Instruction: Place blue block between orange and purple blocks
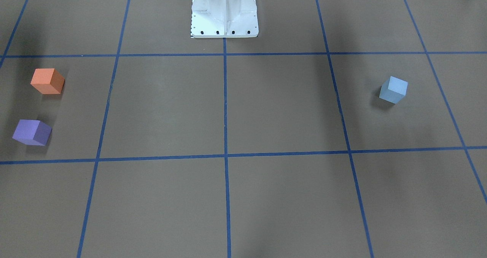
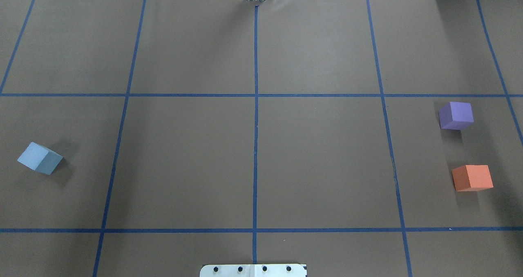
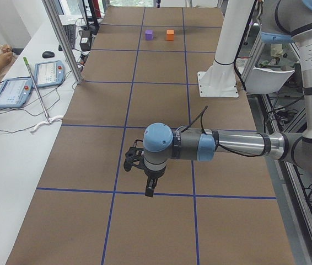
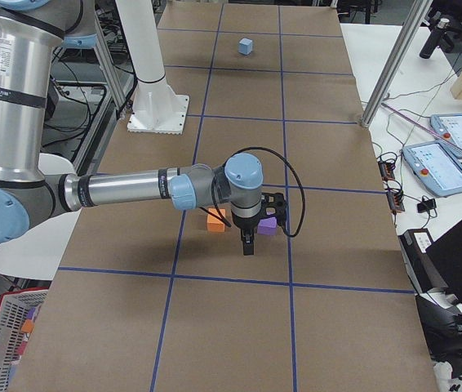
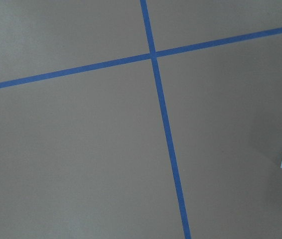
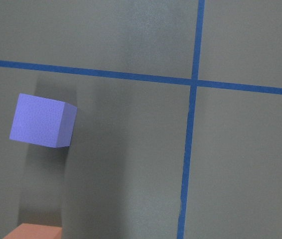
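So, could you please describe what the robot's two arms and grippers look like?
The left arm and right arm are silver tubes with grey joints capped in light blue. The left gripper and right gripper are black, each with a black cable looping by the wrist.

The blue block (image 2: 39,158) is lying on the table (image 2: 318,162), far out on the robot's left side, inside the outermost square of the tape lines (image 2: 255,146). The orange block (image 2: 472,177) and the purple block (image 2: 456,115) are sitting at the opposite end, on the robot's right side, well apart from the blue block. The purple block is standing farther from the robot base (image 2: 253,270) than the orange block. The two are not touching, with a strip of table lying between them. The robot base is standing at the middle of the near edge.
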You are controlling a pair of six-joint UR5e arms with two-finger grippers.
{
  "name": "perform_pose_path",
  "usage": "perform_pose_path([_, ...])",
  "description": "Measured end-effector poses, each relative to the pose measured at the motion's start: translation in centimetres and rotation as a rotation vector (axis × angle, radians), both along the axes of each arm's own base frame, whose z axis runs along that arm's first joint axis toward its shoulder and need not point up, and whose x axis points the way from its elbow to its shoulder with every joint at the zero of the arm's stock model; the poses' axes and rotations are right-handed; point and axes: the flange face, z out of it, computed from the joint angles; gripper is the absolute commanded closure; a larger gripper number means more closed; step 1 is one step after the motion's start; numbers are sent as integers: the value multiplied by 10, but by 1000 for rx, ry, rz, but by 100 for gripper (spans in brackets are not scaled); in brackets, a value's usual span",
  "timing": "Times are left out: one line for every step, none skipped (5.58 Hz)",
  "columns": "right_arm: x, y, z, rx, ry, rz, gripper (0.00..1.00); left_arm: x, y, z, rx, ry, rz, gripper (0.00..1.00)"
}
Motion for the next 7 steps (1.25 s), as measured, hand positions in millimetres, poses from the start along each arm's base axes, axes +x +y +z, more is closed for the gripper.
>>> perform_pose_path([0,0,0,0,0,0,0,0,0,-5,9,0,0,0])
perform_pose_path([0,0,-1,1,-1,0,0,0,-2,-14,26,-4,0,0])
perform_pose_path([0,-1,-3,3,-3,2,0,0,-9,-25,69,-9,-2,0])
perform_pose_path([-1,-4,-5,6,-5,4,0,-1,-27,-45,192,-16,-4,0])
perform_pose_path([-1,-4,-6,8,-5,3,0,1,-47,-61,317,-16,-10,0])
perform_pose_path([-1,-4,-5,8,-3,2,0,8,-59,-68,362,9,-9,0])
perform_pose_path([-1,-4,-5,8,-3,3,0,35,-64,-73,386,54,36,0])
